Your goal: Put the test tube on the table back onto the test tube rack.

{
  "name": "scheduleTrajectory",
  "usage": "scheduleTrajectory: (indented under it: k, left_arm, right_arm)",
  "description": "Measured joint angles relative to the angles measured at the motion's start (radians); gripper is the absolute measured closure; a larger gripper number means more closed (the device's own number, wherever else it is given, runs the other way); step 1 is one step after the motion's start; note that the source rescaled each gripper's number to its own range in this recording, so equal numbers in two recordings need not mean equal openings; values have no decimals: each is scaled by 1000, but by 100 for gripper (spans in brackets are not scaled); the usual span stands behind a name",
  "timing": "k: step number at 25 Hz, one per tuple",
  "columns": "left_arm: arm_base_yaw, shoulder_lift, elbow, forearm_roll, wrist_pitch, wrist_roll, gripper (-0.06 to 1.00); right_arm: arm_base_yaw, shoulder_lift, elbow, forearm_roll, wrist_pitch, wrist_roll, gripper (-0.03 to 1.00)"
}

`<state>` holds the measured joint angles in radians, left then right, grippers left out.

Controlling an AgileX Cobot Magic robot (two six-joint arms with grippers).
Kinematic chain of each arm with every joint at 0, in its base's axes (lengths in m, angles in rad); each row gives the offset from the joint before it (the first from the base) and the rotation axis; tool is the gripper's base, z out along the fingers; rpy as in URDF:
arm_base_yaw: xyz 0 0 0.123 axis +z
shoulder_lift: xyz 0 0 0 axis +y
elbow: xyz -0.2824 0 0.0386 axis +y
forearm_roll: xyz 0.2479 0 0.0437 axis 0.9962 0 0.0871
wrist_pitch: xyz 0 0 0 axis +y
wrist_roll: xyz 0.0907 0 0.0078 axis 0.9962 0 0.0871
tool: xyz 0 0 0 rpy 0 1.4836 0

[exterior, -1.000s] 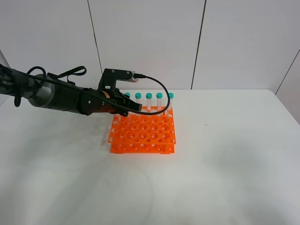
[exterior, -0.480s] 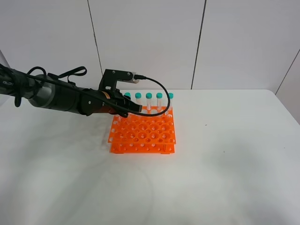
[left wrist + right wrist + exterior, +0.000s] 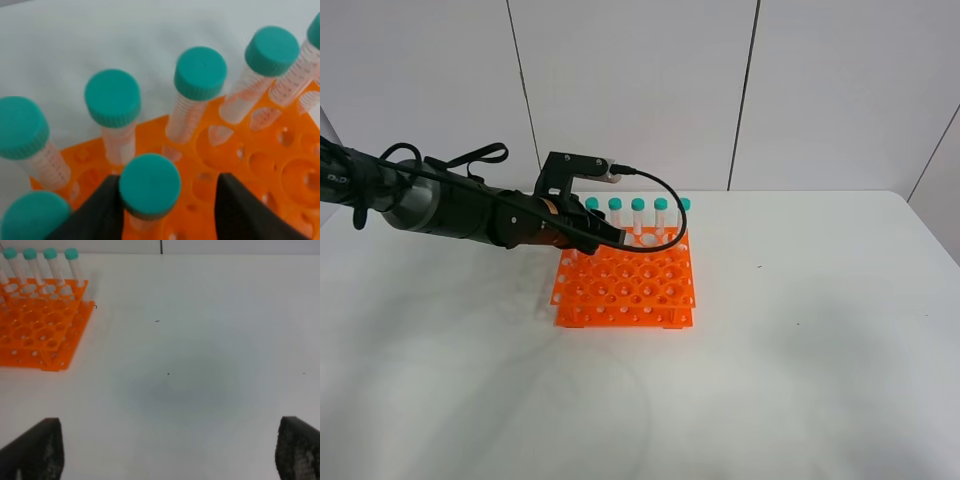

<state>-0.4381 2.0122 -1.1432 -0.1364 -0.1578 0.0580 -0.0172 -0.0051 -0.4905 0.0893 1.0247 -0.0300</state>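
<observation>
The left arm is a thick round tube, glossy black along most of its length with a paler grey section nearer the shoulder. A narrow copper-coloured ring circles it close to the wrist. On top of the wrist sits a black angular bracket with a small pale grey block at its end. A thin black cable leaves that block in a wide loop, and more black cables arch over the arm's back. The left gripper has 2 matte black fingers. The right gripper shows 2 black fingertips with a finely pebbled surface.
</observation>
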Motion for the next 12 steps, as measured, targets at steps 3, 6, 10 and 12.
scheduleTrajectory:
  k: [3, 6, 10, 12]
  left_arm:
    - [0, -25, 0, 0, 33, 0, 66]
    - [0, -75, 0, 0, 68, 0, 66]
    - [0, -140, 0, 0, 135, 0, 66]
    - [0, -167, 0, 0, 180, 0, 66]
  right_arm:
    - [0, 0, 0, 0, 0, 0, 4]
    - [0, 0, 0, 0, 0, 0, 4]
    - [0, 0, 0, 0, 0, 0, 4]
    - [0, 0, 0, 0, 0, 0, 4]
